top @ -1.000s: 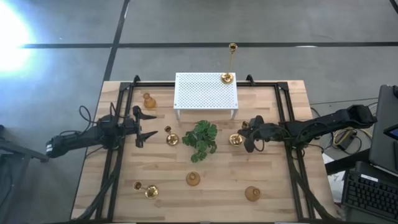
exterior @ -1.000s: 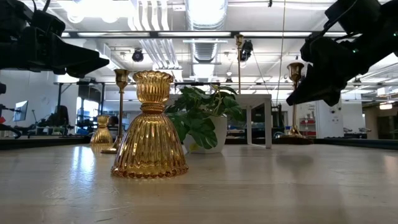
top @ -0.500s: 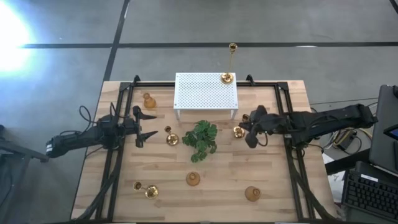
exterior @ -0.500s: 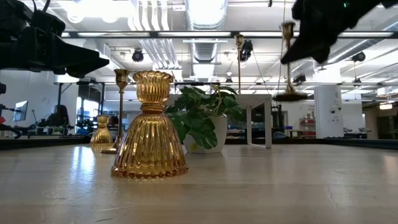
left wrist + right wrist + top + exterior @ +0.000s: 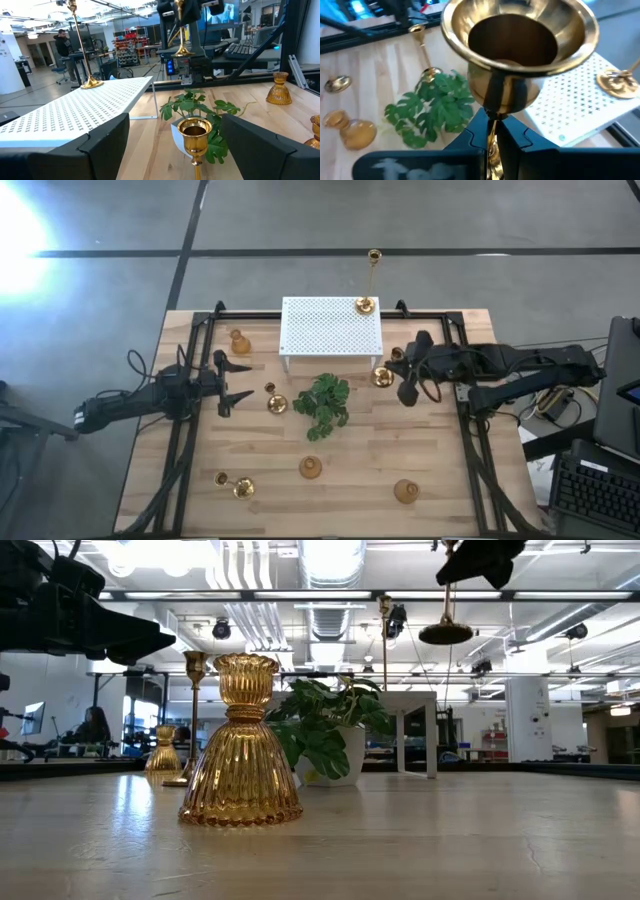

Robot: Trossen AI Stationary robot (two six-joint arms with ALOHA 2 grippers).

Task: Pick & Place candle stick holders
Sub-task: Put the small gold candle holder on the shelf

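My right gripper (image 5: 400,367) is shut on a gold stemmed candle stick holder (image 5: 384,376), lifted high between the green plant (image 5: 322,405) and the white perforated stand (image 5: 331,330). In the low view its round base (image 5: 446,633) hangs in the air. My left gripper (image 5: 248,381) is open and empty at the table's left. A short gold holder (image 5: 272,398) stands on its base just ahead of it, and it also shows in the left wrist view (image 5: 195,133). A tall gold holder (image 5: 367,302) stands on the stand's far right corner. My right gripper pinches the holder's thin stem (image 5: 492,131) between its two fingers, just below the cup (image 5: 520,30). The fingers come from the table's right side and lie across the stem. The holder hangs upright, base (image 5: 446,633) down, lifted clear of the table.
Squat gold holders stand at the far left (image 5: 238,340), near middle (image 5: 310,467) and near right (image 5: 405,491). Another stemmed holder (image 5: 234,484) stands at the near left. The plant stands mid-table. Black frame rails (image 5: 190,430) run along both sides.
My right gripper has lifted the stemmed holder off the table and carried it up and toward the far edge, nearer the white stand. The holder stays upright, its base now high above the table. The left arm has kept still.
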